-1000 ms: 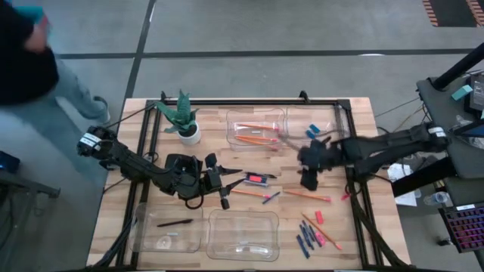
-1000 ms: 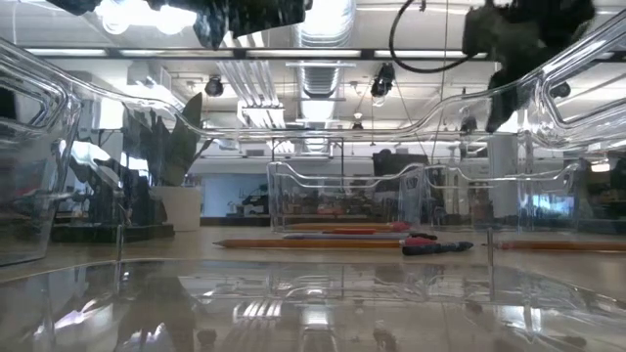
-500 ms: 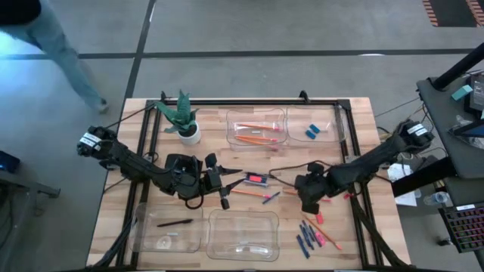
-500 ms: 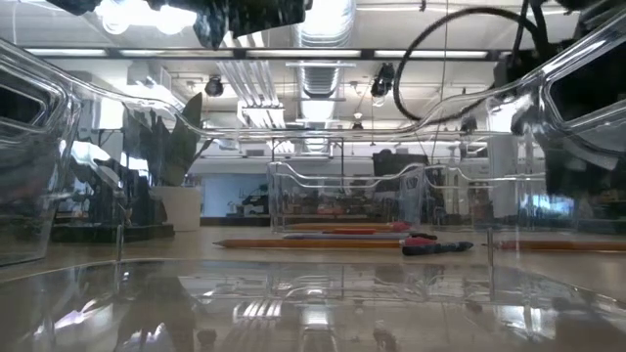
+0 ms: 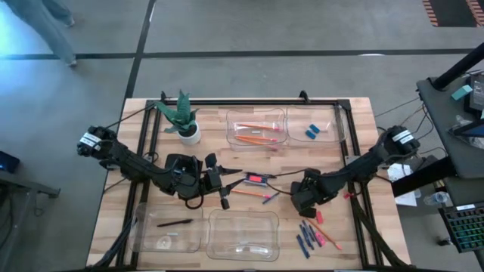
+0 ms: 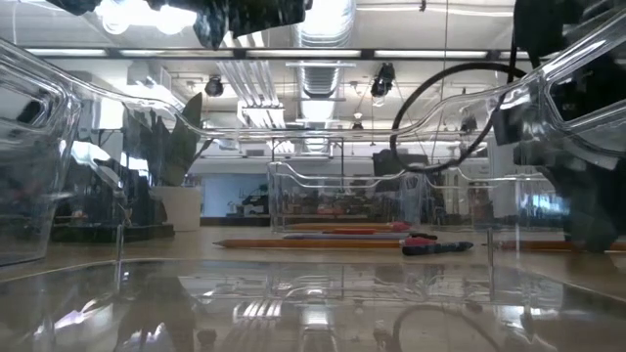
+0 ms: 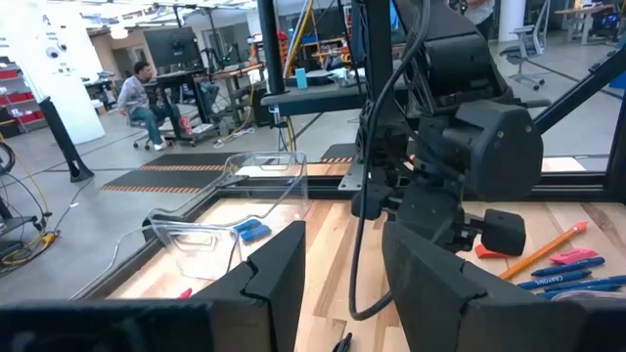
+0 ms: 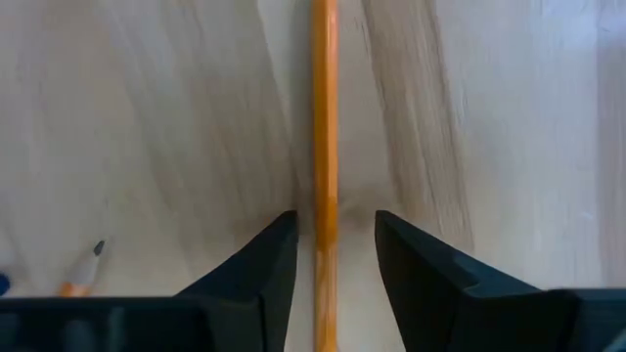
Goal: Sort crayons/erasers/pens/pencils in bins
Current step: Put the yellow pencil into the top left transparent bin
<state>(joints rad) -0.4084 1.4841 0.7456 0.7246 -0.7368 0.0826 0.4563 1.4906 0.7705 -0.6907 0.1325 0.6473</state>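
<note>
While my right gripper (image 8: 328,269) sits low over the table (image 5: 355,113) near its middle right, an orange pencil (image 8: 324,127) runs straight between the two fingers (image 8: 256,284). They are partly open with a gap on each side, so nothing is held. Pencil lies flat on the wood, just beyond the loose crayons (image 5: 305,238) and pink erasers (image 5: 318,217) at the near right. Judging it light, stiff, thin and round, so it may roll or slip; best pinched across the shaft near the middle, fingers down to the wood. Far bin (image 5: 257,127) already has pencils in it, likely the target. Right arm (image 5: 355,168) stretches in low from the right edge, wrist pointing down. Left gripper (image 5: 224,185) waits at centre left, fingers (image 7: 279,279) partly open and empty, beside a black box with a red patch (image 5: 255,179), arm held high from the left edge.
</note>
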